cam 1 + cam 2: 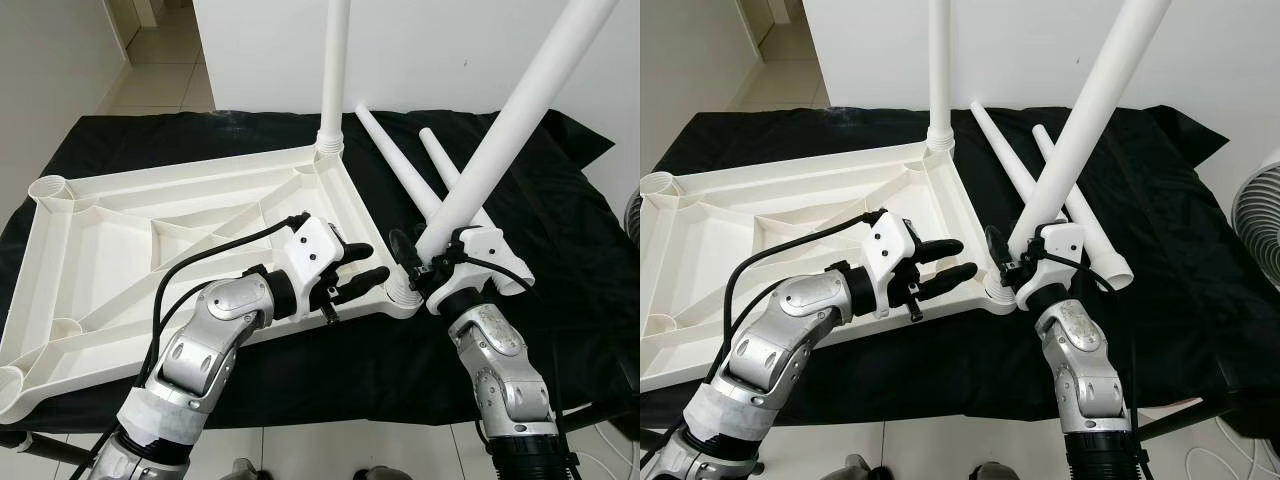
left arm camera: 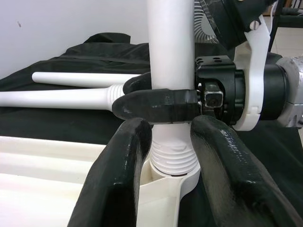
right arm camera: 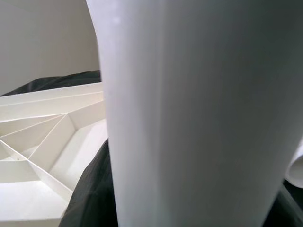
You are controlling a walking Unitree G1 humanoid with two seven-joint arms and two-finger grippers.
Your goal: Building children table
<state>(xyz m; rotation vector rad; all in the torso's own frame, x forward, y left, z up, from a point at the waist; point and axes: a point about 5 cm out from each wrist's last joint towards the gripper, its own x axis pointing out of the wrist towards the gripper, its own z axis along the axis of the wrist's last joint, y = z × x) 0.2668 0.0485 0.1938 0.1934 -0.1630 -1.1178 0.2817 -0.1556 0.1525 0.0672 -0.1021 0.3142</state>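
The white table top (image 1: 120, 240) lies upside down on a black cloth. One white leg (image 1: 335, 70) stands upright in its far right corner. A second leg (image 1: 520, 110) leans steeply, its threaded end (image 2: 171, 153) sitting at the near right corner socket (image 1: 403, 295). My right gripper (image 1: 418, 268) is shut on this leg just above the threads. My left gripper (image 1: 368, 264) is open beside that corner, above the rim of the table top. Its two black fingers (image 2: 118, 179) stand spread just short of the threaded end.
Two loose white legs (image 1: 400, 165) (image 1: 445, 165) lie on the cloth (image 1: 560, 300) behind the right arm. A white fan (image 1: 1260, 210) stands off the right edge. The white wall is close behind, and tiled floor opens at the far left.
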